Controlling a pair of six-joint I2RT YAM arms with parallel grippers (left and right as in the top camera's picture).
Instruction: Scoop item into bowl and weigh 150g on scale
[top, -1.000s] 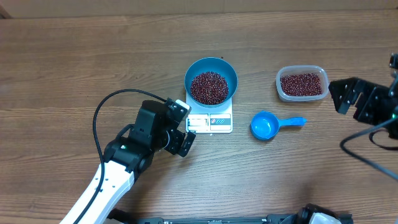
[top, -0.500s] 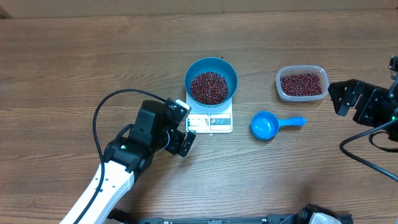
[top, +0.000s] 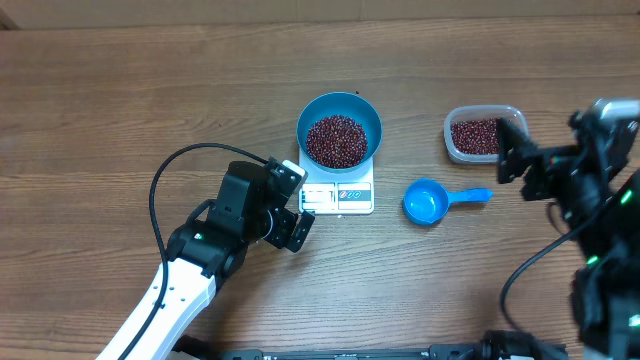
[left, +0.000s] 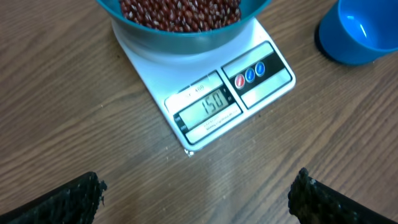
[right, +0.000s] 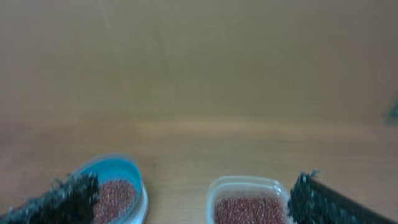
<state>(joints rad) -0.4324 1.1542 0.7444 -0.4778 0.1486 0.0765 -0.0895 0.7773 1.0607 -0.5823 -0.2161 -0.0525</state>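
Note:
The bright blue bowl (top: 372, 128) stands on the white scale (top: 338, 194) and holds a heap of dark red beans (top: 336, 139). In the left wrist view the scale (left: 155, 68) shows 150 on its display, under the bowl (left: 186, 38). My left gripper (top: 295, 202) stands open just left of the scale's front edge, with only bare wood between its fingers (left: 198, 202). My right gripper (top: 522, 168) is open beside the right end of the clear tub (top: 455, 148). In its blurred view (right: 193, 202) it looks across the bowl (right: 127, 171) and tub (right: 249, 183).
A small blue handled scoop (top: 430, 202) lies empty on the table right of the scale; its cup also shows in the left wrist view (left: 360, 31). The tub holds more beans (top: 474, 136). The left arm's black cable loops over the table at left (top: 160, 180).
My right arm has swung left from the table's right edge to the tub's right end. The left arm, bowl, scale and scoop have not moved.

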